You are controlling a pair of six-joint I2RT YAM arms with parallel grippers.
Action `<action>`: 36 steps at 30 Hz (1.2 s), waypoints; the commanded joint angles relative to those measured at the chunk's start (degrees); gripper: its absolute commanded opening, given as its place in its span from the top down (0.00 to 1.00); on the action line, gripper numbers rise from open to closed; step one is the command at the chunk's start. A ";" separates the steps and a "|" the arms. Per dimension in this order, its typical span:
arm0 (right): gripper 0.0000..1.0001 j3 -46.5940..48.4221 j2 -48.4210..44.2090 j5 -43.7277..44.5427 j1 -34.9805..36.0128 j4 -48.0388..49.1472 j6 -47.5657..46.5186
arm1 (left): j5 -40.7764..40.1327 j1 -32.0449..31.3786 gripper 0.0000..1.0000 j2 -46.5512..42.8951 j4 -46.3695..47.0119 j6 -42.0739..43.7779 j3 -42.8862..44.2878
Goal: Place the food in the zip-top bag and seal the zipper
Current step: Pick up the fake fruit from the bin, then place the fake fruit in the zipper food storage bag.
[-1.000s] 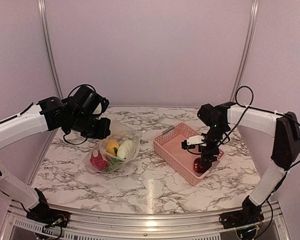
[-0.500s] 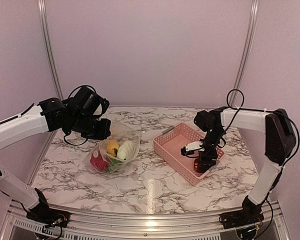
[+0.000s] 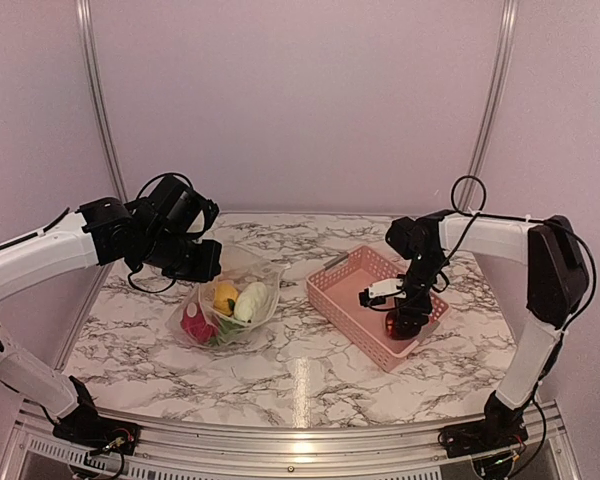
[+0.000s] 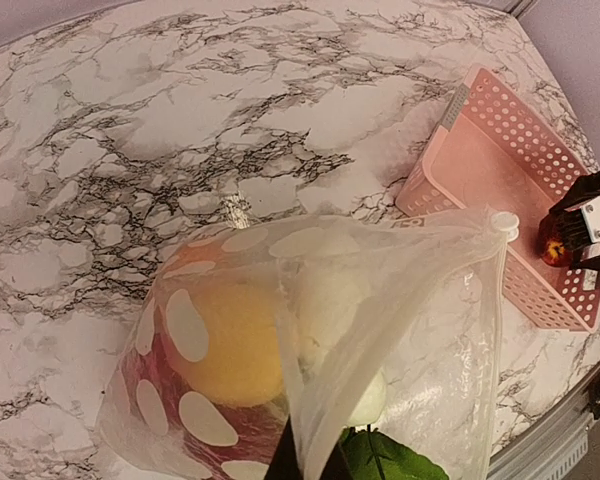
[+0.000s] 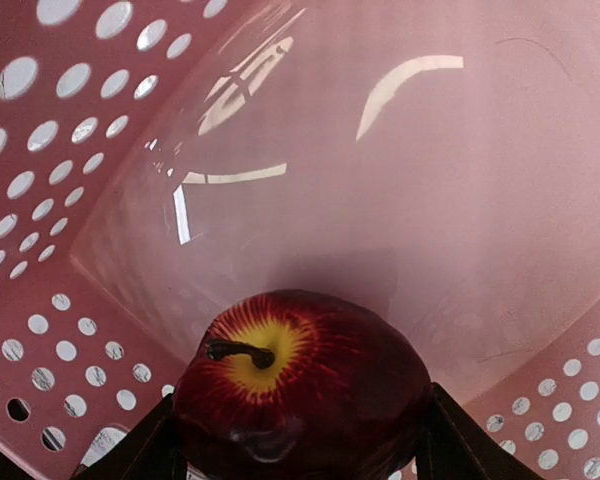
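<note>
The zip-top bag (image 3: pixel 232 312) lies left of centre, see-through with white dots. It holds food: an orange piece (image 3: pixel 225 293), a white oblong one (image 3: pixel 251 299) and a red one (image 3: pixel 194 323). My left gripper (image 3: pixel 202 262) is shut on the bag's mouth edge and holds it up. In the left wrist view its fingers (image 4: pixel 285 468) pinch the plastic (image 4: pixel 420 320); the zipper (image 4: pixel 410 222) runs along the top edge. My right gripper (image 3: pixel 408 318) reaches into the pink basket (image 3: pixel 342 272). Its fingers (image 5: pixel 150 445) press both sides of a red apple (image 5: pixel 300 380).
The pink basket's perforated walls (image 5: pixel 40 200) close in around the apple at a corner. The basket (image 4: pixel 480 150) stands to the right of the bag on the marble table (image 3: pixel 300 360). A green leafy piece (image 4: pixel 400 462) shows low in the bag.
My right gripper has come down into the basket onto the red apple, which it now mostly covers. The left gripper and bag have barely moved.
</note>
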 commanded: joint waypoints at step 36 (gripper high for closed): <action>0.43 36.30 7.58 -30.09 23.85 17.29 21.71 | 0.80 -0.06 1.00 -1.13 2.58 0.17 -1.73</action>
